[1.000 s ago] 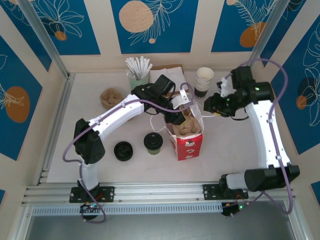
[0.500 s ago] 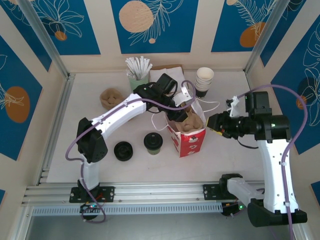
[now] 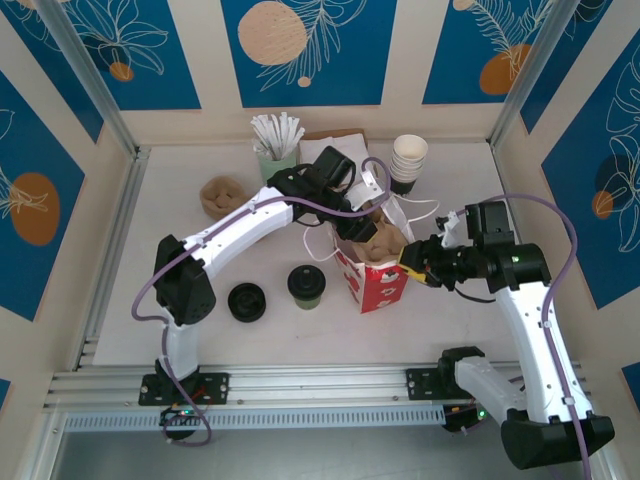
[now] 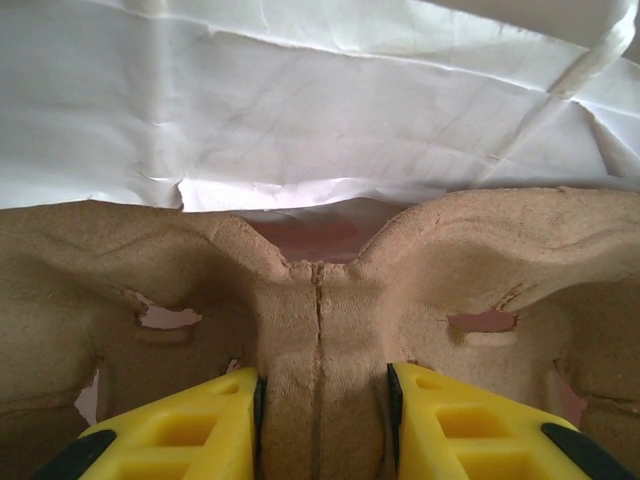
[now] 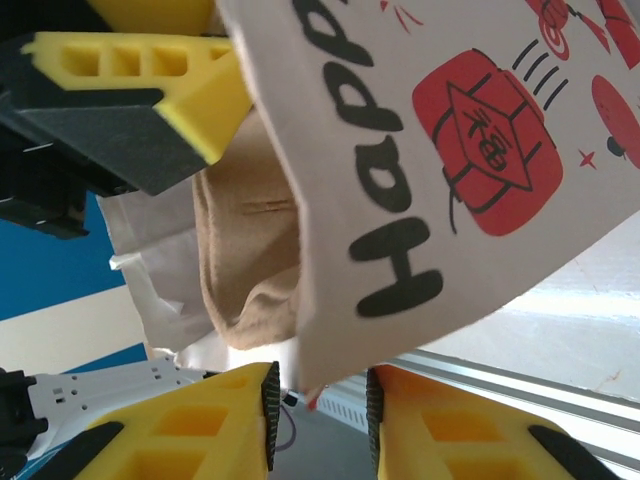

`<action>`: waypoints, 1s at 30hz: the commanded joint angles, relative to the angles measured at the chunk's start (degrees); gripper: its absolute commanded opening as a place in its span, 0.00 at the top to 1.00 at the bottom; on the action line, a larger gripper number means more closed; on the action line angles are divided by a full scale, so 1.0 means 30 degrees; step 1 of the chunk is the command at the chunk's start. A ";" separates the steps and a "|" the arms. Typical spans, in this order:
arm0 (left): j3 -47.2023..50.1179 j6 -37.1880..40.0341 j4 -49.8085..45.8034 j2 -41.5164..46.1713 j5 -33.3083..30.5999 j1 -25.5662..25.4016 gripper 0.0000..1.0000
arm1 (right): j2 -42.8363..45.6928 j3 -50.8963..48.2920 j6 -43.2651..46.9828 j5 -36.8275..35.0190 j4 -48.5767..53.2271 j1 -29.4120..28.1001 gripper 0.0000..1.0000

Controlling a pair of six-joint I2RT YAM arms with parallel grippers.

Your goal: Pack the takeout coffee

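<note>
Takeout coffee [image 3: 306, 284]: upright on the table [image 3: 270, 340], black lid on, toward the near edge and left of middle. Just left of the red-and-white paper bag [image 3: 378, 285], apart from it and outside it. Left of the cup again, a low black disc [image 3: 247, 301], flat on the table and not touching the cup.

Paper bag: standing open-mouthed about the table's middle, with a brown pulp carrier [image 3: 375, 243] tucked into its mouth.

Left claw [image 4: 322, 425]: reaching down into the bag's mouth from the far-left side. Narrowed onto the carrier's central ridge, one yellow finger [image 4: 175, 430] pressed against each side of it, crumpled white bag lining behind.

Right claw [image 5: 318, 425]: at the bag's right-hand rim, drawn almost closed, with the edge of the printed wall between its two yellow fingers, not yet pinched. Carrier visible just inside that wall from the right wrist.

Along the far edge: a stack of white cups [image 3: 408, 160] right of middle, and a green cup of white sticks [image 3: 277, 150] left of middle, both well apart from the coffee. Toward the far-left corner, a loose brown pulp piece [image 3: 222, 195].
</note>
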State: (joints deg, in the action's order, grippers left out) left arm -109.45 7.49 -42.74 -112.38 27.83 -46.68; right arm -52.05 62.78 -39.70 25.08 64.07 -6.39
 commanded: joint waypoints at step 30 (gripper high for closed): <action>-0.0823 0.0690 -0.0686 -0.0585 -0.2331 0.0039 0.68 | 0.0872 0.0597 0.0941 0.1184 0.1975 0.0157 1.00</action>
State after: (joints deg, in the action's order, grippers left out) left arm -110.28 7.92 -43.40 -112.68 24.73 -46.78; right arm -49.71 62.65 -38.74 25.98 65.30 -6.20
